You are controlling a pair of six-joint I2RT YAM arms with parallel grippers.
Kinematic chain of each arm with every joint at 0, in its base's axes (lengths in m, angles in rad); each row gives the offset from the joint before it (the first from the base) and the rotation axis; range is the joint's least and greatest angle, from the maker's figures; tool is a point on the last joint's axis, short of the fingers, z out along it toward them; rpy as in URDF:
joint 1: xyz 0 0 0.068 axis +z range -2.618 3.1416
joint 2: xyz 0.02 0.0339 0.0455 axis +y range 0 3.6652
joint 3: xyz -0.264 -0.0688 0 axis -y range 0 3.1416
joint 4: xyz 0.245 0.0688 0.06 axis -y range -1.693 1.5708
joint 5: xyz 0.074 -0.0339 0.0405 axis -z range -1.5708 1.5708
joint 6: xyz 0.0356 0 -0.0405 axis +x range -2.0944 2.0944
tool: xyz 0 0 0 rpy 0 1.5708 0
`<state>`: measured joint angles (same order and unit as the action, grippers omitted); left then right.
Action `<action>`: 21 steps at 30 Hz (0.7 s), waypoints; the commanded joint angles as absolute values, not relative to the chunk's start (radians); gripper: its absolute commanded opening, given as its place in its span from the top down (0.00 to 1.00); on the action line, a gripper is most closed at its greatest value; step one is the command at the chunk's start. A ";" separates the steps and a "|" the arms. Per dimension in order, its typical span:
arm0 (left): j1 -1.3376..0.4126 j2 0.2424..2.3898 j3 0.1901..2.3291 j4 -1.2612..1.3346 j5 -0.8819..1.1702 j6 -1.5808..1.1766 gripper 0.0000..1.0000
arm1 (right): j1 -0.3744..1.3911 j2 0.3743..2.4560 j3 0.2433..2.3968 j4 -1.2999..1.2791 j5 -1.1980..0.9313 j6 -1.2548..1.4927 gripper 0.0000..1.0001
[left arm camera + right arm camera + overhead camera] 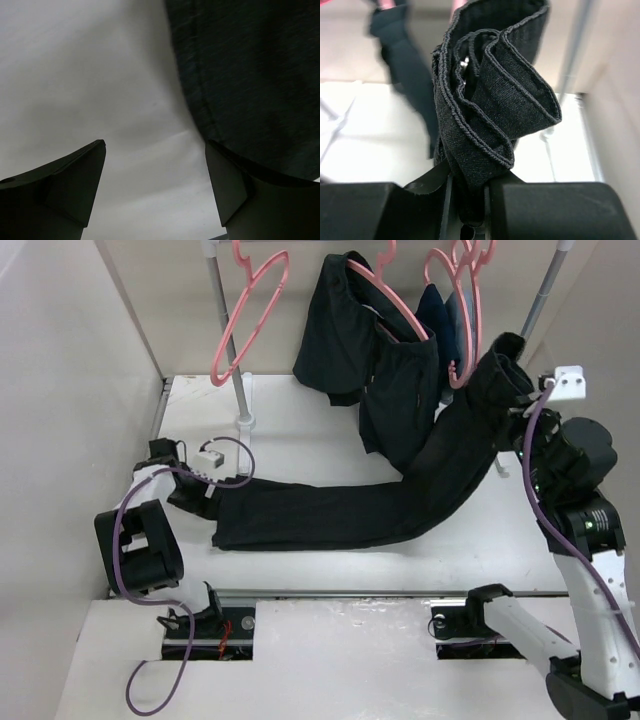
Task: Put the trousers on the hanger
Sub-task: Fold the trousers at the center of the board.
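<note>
Left gripper (155,143) is standing with jaws apart over the table (330,440), gripping nothing; the leg hem is touching its right finger only. The trousers (330,515) are lying flat across the table and rising rightward, since only one end is being lifted. Right gripper (468,192) is clamping the bunched waistband, holding it high beside a pink hanger (460,376), apparently for threading; contact with the hanger cannot be confirmed.
</note>
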<state>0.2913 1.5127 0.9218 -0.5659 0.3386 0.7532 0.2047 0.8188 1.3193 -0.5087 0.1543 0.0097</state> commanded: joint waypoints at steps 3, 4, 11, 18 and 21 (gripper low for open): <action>0.209 1.526 0.897 -0.546 0.373 0.621 0.22 | 0.213 0.839 1.388 -0.335 -0.147 0.032 1.00; 0.178 1.535 0.897 -0.546 0.362 0.606 0.22 | 0.222 0.860 1.388 -0.321 -0.181 0.041 1.00; 0.129 1.566 0.907 -0.528 0.304 0.565 0.25 | 0.626 1.049 1.551 -0.308 0.066 -0.117 1.00; 0.129 1.542 0.906 -0.528 0.273 0.509 0.25 | 1.204 1.195 1.553 0.005 0.805 -0.351 1.00; 0.129 1.563 0.933 -0.541 0.273 0.482 0.26 | 1.204 1.320 1.508 0.119 0.830 -0.318 1.00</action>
